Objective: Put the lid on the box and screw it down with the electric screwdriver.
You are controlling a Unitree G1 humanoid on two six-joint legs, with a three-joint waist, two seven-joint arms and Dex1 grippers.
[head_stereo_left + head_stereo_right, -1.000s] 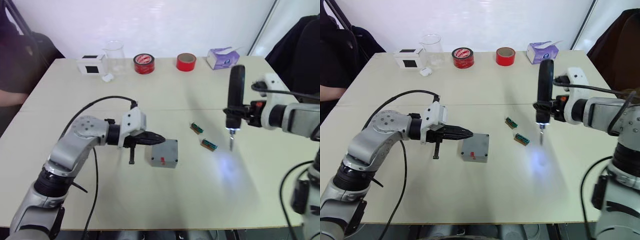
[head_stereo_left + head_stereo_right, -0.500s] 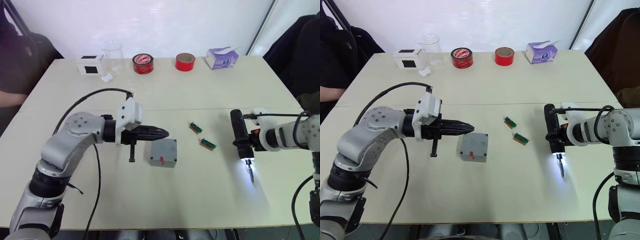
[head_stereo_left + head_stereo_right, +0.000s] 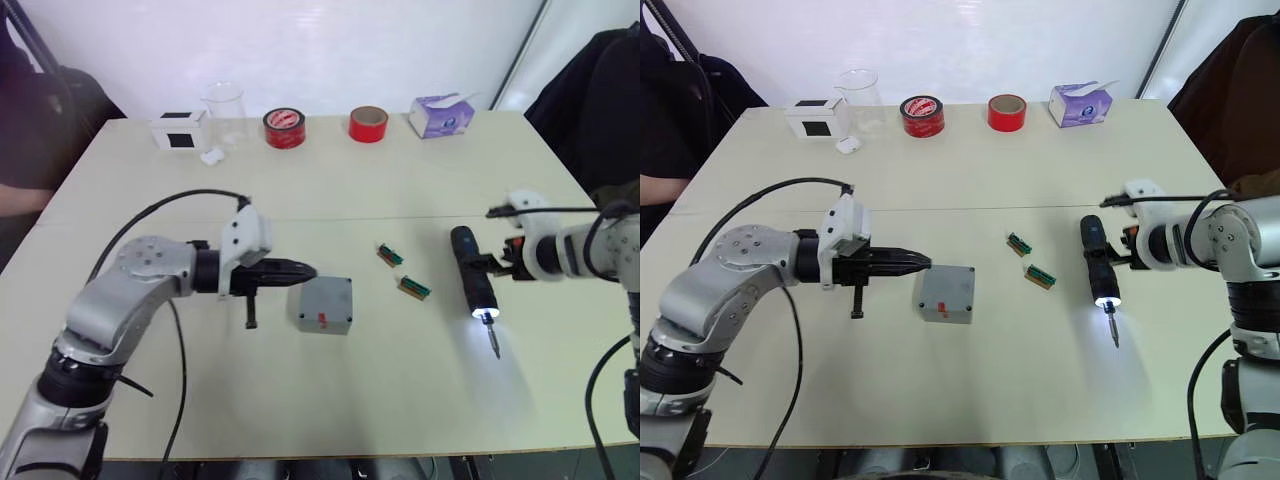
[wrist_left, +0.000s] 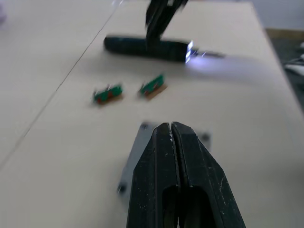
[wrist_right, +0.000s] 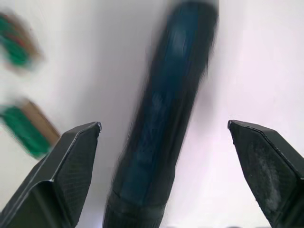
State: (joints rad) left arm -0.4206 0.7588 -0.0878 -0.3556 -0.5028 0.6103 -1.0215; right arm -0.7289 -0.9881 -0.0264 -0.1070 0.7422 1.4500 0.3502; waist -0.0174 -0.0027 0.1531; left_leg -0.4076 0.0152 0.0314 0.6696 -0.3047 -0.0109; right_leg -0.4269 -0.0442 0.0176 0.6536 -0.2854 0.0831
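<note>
Beige table (image 3: 330, 170) carries all items. Far edge, well clear of the work: white box (image 3: 181, 130), beaker (image 3: 227, 105), 2 red tape rolls (image 3: 286, 127) and tissue box (image 3: 443, 115).

Left arm: gripper (image 3: 923, 263) lies level, fingers pressed together and holding nothing, tip well above the table near the box's far-left corner.

Box (image 3: 325, 305) sits at mid-table, red mark on its near side. Lid (image 3: 947, 289) appears seated flush on top. Whether any corner screw is driven is too small to tell.

Right arm: gripper (image 5: 164, 137) is spread wide, 1 finger on each side of the screwdriver (image 3: 473, 283) and neither touching it. Screwdriver lies flat on the table, well right of the box, bit (image 3: 493, 341) pointing toward the near edge, tip light on.

2 small green parts (image 3: 393, 256) lie between box and screwdriver.

Assessment: lid placement looks complete; the step in hand appears to be handling of the screwdriver, either release or regrip.

To do it well:
- Grasp the barrel at mid-length so the bit stays free.
- Raise it to vertical before approaching the box.
- Steady the box with the left gripper against its side.
- Centre the bit over 1 corner hole before pressing down.
- Route the tool clear of the green parts.
</note>
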